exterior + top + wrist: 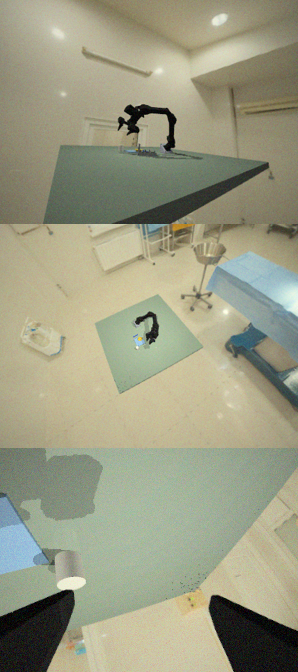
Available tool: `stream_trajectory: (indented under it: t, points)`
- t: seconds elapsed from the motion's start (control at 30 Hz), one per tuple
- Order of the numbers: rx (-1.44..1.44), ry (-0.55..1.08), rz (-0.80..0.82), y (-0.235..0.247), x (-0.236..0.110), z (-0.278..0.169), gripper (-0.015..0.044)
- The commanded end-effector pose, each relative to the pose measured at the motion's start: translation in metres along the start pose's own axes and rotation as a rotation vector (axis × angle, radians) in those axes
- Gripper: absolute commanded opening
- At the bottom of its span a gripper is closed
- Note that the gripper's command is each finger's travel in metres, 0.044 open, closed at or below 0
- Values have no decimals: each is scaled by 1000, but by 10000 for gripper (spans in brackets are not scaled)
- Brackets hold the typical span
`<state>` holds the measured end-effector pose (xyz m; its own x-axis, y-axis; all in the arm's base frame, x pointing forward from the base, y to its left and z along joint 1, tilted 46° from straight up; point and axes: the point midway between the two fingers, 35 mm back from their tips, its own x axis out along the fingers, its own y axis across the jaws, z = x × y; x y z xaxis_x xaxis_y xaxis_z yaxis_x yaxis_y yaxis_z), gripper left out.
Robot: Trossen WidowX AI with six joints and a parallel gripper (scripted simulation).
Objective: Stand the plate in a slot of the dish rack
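Flat light-blue plate (15,544) at the wrist view's left edge lies face-up on the pale green bench (180,498); black tool (141,611), fingers spread, grips nothing.

A flat green table (167,363) carries everything. Near its middle stands the arm's base (152,339). At about six o'clock from the base lies a light blue square item (138,340), which may be the plate, with a small yellow thing (140,338) on it. A small white cylinder (69,571) stands upright at about seven o'clock, just beside the blue item. A small grey piece (135,324) sits at four o'clock, perhaps the rack; too small to tell.
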<state>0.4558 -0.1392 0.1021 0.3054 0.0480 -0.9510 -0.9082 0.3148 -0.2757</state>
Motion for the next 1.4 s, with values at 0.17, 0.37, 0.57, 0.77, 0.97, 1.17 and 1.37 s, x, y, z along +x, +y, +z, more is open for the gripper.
stream_trajectory:
  t: [0.17, 0.37, 0.57, 0.77, 0.97, 1.17, 1.37]
  points:
    - [232, -59, 145, 35, 10, -35, 400]
    - [397, -99, 232, 57, 11, -55, 400]
    - [566, -141, 316, 79, 9, -73, 400]
    - [740, -184, 399, 100, 5, -88, 400]
    - [916, -230, 482, 119, 0, -100, 400]
    - [1095, -278, 564, 137, -8, -111, 400]
    - [1275, -330, 647, 152, -16, -120, 400]
